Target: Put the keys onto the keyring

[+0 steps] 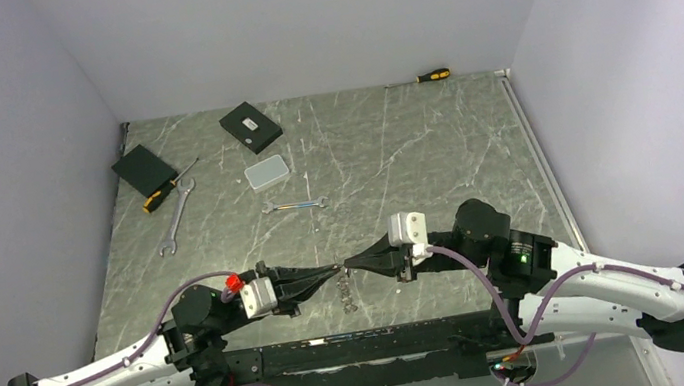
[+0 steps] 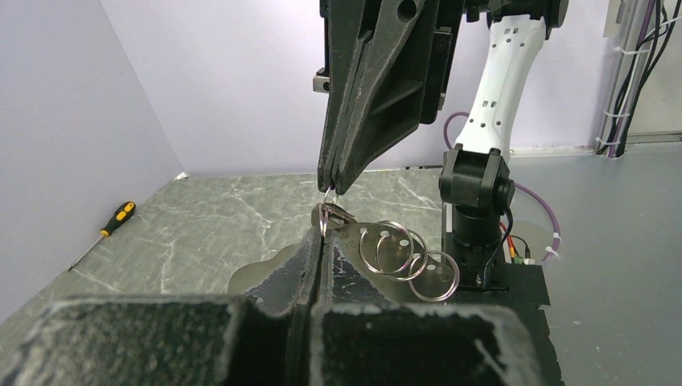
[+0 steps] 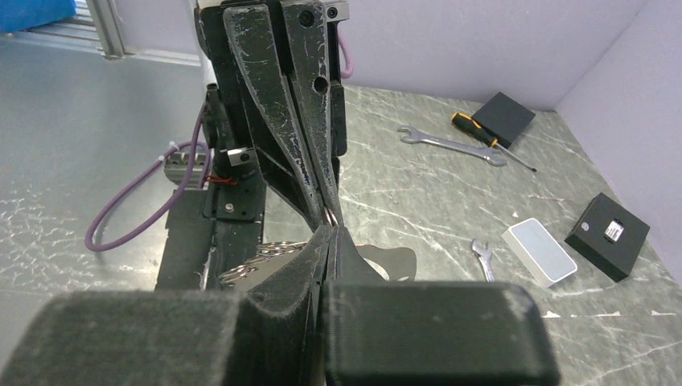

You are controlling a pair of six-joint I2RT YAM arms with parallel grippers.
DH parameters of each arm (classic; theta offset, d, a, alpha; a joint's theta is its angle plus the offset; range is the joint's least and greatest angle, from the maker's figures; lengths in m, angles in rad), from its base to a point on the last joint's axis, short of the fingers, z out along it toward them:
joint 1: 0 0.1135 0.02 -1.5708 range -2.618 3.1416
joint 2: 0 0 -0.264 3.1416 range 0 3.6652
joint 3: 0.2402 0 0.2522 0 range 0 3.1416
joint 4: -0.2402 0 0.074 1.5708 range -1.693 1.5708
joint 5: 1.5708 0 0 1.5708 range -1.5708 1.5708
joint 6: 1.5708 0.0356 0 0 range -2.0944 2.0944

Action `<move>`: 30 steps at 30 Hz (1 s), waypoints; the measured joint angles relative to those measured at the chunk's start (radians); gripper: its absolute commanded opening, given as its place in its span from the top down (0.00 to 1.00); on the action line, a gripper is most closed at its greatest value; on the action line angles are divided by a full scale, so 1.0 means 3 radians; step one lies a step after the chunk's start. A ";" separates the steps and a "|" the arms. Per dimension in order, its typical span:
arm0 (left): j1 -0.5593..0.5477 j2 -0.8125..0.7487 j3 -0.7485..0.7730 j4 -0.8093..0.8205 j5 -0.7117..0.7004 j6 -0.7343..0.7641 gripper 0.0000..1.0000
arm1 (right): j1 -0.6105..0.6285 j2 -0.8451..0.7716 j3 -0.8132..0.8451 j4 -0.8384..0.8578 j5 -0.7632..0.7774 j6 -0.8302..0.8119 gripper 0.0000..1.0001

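My left gripper (image 1: 334,273) and right gripper (image 1: 350,264) meet tip to tip above the table's near middle. Both are shut on the top ring of the keyring (image 1: 346,295), a flat grey metal plate with silvery rings through its holes, hanging below them. In the left wrist view my left gripper (image 2: 324,235) pinches that ring from below, the right gripper (image 2: 332,190) pinches it from above, and the other rings (image 2: 396,251) trail right. A small grey key head (image 2: 336,215) sits at the held ring. In the right wrist view my right gripper (image 3: 331,232) is shut; rings (image 3: 256,261) show to its left.
A small wrench (image 1: 291,205) lies near the table's middle, a long wrench (image 1: 175,216) and a yellow-and-black screwdriver (image 1: 166,191) at the far left. Two black boxes (image 1: 144,167) (image 1: 250,126) and a white case (image 1: 267,171) lie behind them. Another screwdriver (image 1: 433,75) lies at the back wall.
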 measured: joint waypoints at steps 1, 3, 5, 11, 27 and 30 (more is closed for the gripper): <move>0.0000 0.0001 -0.0001 0.0000 0.0000 0.0000 1.00 | 0.0000 0.0000 0.0000 -0.0001 -0.0001 0.0000 1.00; 0.0000 0.0001 -0.0001 0.0000 0.0004 -0.0001 1.00 | 0.0000 0.0003 0.0000 0.0000 -0.0004 0.0000 1.00; 0.0000 0.0005 -0.0001 -0.0001 0.0018 -0.0006 1.00 | 0.0000 0.0008 0.0000 0.0000 -0.0009 0.0000 1.00; 0.0000 0.0024 -0.0001 -0.0006 0.0067 -0.0051 1.00 | 0.0000 0.0041 0.0020 -0.0019 -0.0084 0.0000 1.00; 0.0006 0.0024 0.0071 -0.0112 0.0404 -0.0086 1.00 | 0.0000 0.0107 0.0278 -0.0362 -0.0342 -0.0159 1.00; 0.0008 0.0027 0.0092 -0.0131 0.0473 -0.0104 1.00 | 0.0000 0.0137 0.0342 -0.0436 -0.0408 -0.0205 1.00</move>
